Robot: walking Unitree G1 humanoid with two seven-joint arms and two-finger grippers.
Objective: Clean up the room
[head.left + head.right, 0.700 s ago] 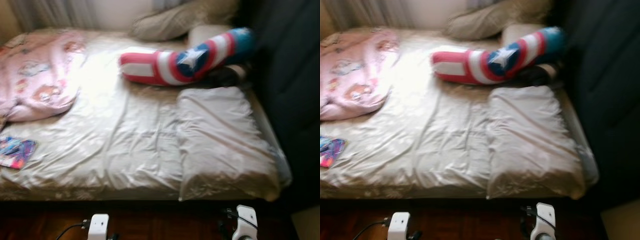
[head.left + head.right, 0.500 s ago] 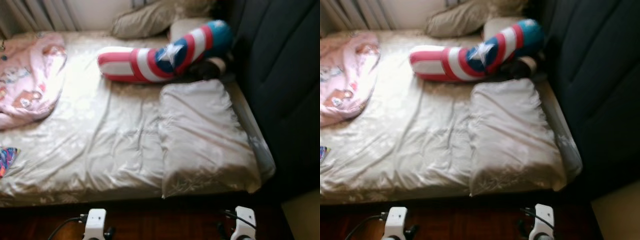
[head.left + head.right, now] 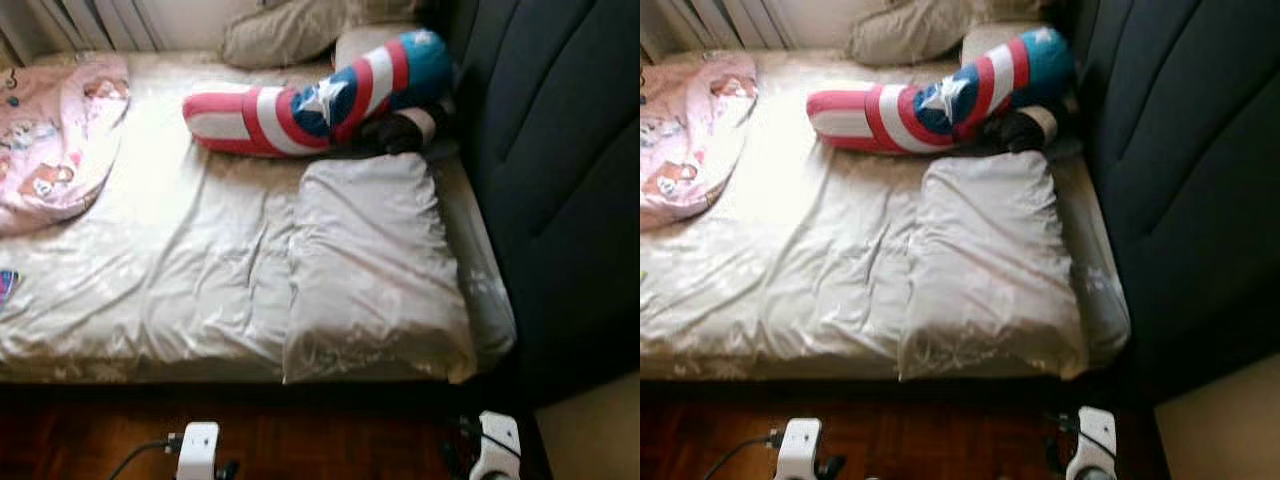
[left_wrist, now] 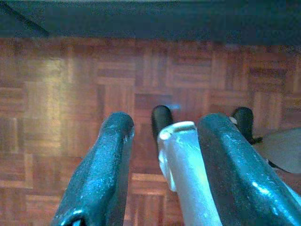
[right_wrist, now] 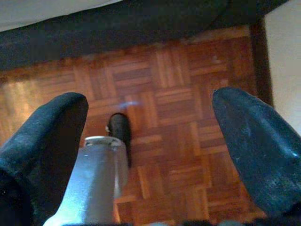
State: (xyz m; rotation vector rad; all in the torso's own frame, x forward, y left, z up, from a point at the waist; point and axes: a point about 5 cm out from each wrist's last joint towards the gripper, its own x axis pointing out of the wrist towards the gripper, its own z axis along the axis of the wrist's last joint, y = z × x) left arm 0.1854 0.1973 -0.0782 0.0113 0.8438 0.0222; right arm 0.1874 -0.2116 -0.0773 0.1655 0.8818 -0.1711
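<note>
A bed with a crumpled cream sheet [image 3: 180,270] lies before me. On it are a cream pillow [image 3: 370,260], a red, white and blue star bolster [image 3: 310,95], a pink printed blanket [image 3: 55,140], a beige pillow [image 3: 290,30] and a dark soft toy [image 3: 400,130]. A colourful book [image 3: 5,283] peeks in at the left edge. Both arms hang low in front of the bed. My left gripper [image 4: 167,122] is open over the parquet floor [image 4: 56,94]. My right gripper [image 5: 148,110] is open wide, with nothing held.
A dark padded headboard [image 3: 560,180] runs along the bed's right side. Curtains [image 3: 90,20] hang behind the bed at the far left. Red-brown parquet [image 5: 178,84] lies between me and the dark bed base [image 5: 117,28]. A pale surface [image 3: 590,440] shows at the lower right.
The whole picture has shifted, so the camera turned right: the bed's things sit further left and the book is almost out of frame. Both arms hang as before.
</note>
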